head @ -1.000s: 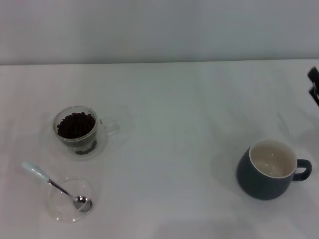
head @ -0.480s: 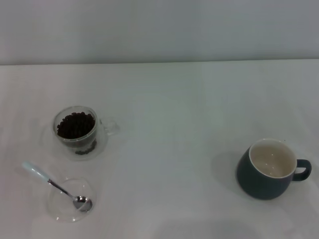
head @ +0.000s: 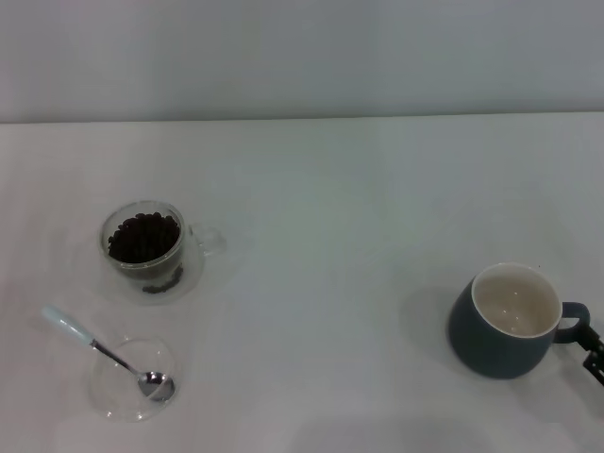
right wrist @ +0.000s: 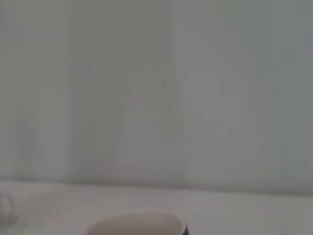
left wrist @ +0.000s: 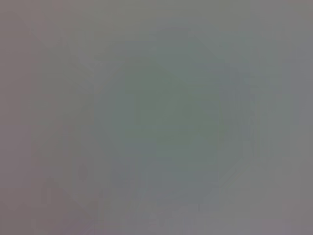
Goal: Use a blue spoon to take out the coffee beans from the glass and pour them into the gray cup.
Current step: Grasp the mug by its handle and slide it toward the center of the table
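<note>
A white table point(head: 321, 245) fills the head view. At about 9 o'clock stands the small clear double-walled glass mug point(head: 149, 247) with its side handle pointing toward the 3 o'clock side, and the dark brown coffee beans point(head: 143, 236) fill it nearly to the rim. Just below it, at about 8 o'clock, sits a shallow clear glass dish point(head: 132, 380); the small teaspoon with a shiny metal bowl and pale blue handle point(head: 106, 352) lies in it, bowl down in the dish and handle leaning out over the rim toward 10 o'clock. Nothing holds the spoon. Well apart, at about 4 o'clock, rests the rounded dark blue-gray ceramic mug with a cream-white inside point(head: 510, 321), upright, loop handle toward 3 o'clock, with no beans in it. A dark tip of the right gripper point(head: 594, 356) shows at the frame edge just beside that handle; whether it is released or clenched cannot be told. The left gripper is out of sight
</note>
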`<state>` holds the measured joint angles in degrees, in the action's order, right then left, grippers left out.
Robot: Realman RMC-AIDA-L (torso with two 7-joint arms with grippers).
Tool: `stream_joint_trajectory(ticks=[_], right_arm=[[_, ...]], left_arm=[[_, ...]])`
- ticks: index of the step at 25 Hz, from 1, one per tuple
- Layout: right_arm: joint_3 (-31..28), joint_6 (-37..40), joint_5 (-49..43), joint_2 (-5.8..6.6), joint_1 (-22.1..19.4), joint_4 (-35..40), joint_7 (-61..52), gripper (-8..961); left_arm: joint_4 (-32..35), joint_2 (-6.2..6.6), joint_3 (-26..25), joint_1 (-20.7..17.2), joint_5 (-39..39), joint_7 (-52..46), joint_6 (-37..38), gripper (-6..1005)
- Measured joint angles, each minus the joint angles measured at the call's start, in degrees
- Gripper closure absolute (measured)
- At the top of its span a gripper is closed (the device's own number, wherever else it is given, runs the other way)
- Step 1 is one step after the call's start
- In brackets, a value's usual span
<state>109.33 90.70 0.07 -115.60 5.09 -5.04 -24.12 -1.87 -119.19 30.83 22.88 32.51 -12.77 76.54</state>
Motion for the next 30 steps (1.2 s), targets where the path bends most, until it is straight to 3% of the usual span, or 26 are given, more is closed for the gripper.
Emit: stream_joint_trajectory(ticks=[17,30], right_arm=[[0.4,-12.5,-0.3,-0.06,0.1,6.2,1.9,280],[-0.1,-12.5,0.2,-0.07,0.2,7.4,1.9,286]], left_arm=[[0.7,0.1,0.1,-0.1,0.2,-2.2,0.4,110],[0.7,0.1,0.1,0.3,0.1,-2.1,0.0,111]])
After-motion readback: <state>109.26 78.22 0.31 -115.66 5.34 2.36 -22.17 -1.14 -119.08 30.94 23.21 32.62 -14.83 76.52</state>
